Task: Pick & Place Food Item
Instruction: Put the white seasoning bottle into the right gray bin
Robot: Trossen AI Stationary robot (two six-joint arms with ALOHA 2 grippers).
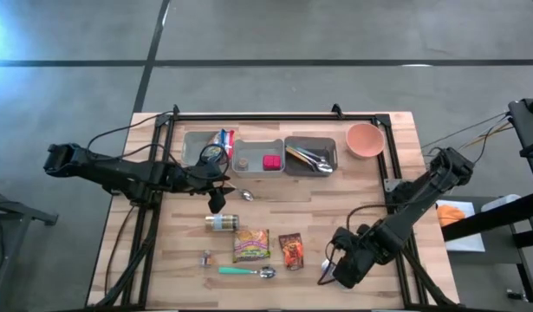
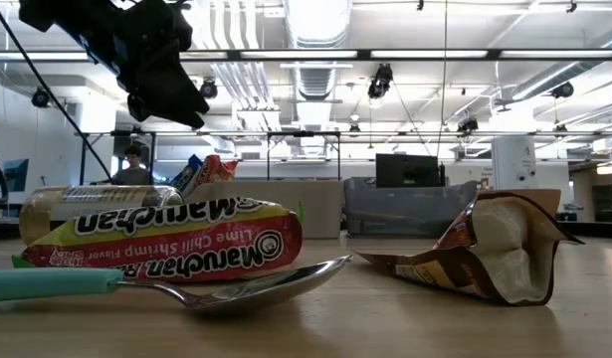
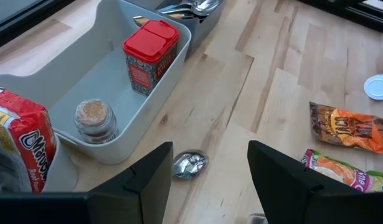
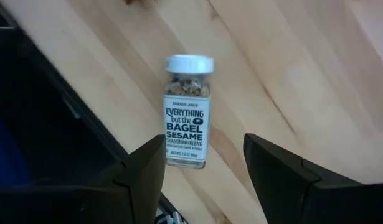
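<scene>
My right gripper (image 1: pixel 338 267) hangs open, pointing down, over the table's near right part. Below it a bagel-seasoning bottle (image 4: pixel 187 112) with a white cap lies on its side on the wood; the fingers stand above it, apart from it. My left gripper (image 1: pixel 216 198) is open and slants down over the table's middle, above a metal spoon, touching nothing. A ramen packet (image 1: pixel 250 245), a brown snack bag (image 1: pixel 290 251), a jar (image 1: pixel 221 223) on its side and a teal-handled spoon (image 1: pixel 247 272) lie near the front.
Three grey bins (image 1: pixel 257 156) stand in a row at the back: one holds a red-lidded spice tin (image 3: pixel 147 56) and a small jar (image 3: pixel 94 118), another cutlery. A pink bowl (image 1: pixel 365 139) sits at the back right. The table's edge and black frame (image 4: pixel 48 124) lie close beside the bottle.
</scene>
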